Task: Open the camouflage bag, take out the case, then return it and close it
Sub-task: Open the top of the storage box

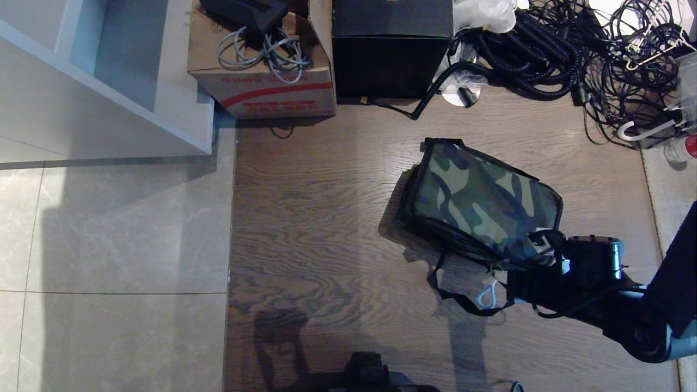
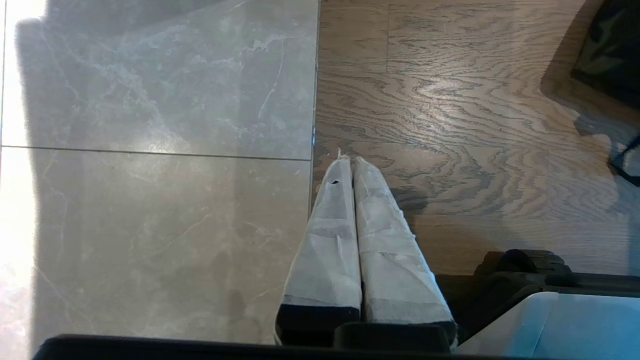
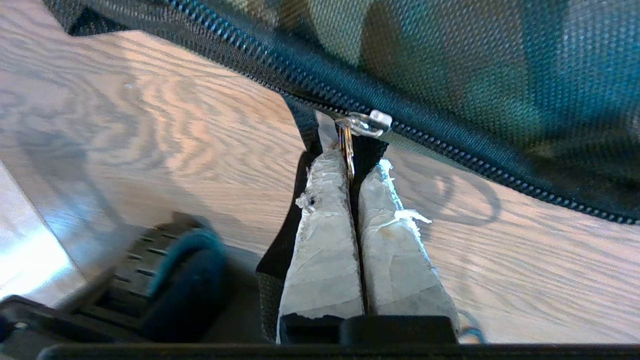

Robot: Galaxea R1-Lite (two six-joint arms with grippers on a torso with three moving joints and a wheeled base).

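Camouflage bag [image 1: 479, 204] lies zipped on the wood floor [image 1: 316, 218]. Right gripper [image 3: 354, 165] is clenched on the zipper pull [image 3: 346, 145], seemingly its ring. Soft fabric (may bunch), so pull along the track. Left gripper [image 2: 350, 162] is closed, empty, parked.

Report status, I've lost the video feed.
Right gripper shut on zipper pull. Left gripper shut, parked over floor. Camouflage bag still zipped. Nothing blocking.
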